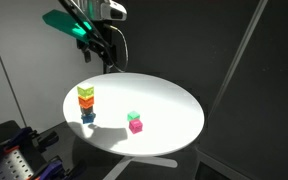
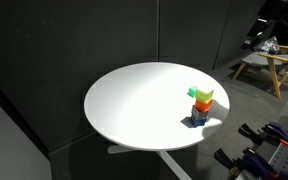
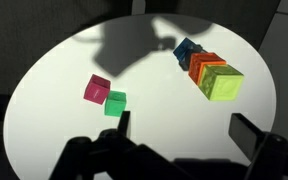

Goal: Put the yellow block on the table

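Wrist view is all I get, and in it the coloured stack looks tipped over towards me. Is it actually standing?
Observer: Yes. In an exterior view the stack stands upright on the table, with a blue block at its foot.
Operator: Is the yellow block the top one?
Observer: It is. The yellow block caps the stack and rests directly on an orange block.
Operator: How high am I over it?
Observer: The gripper hangs high, well above the stack's top, not yet down at the block.
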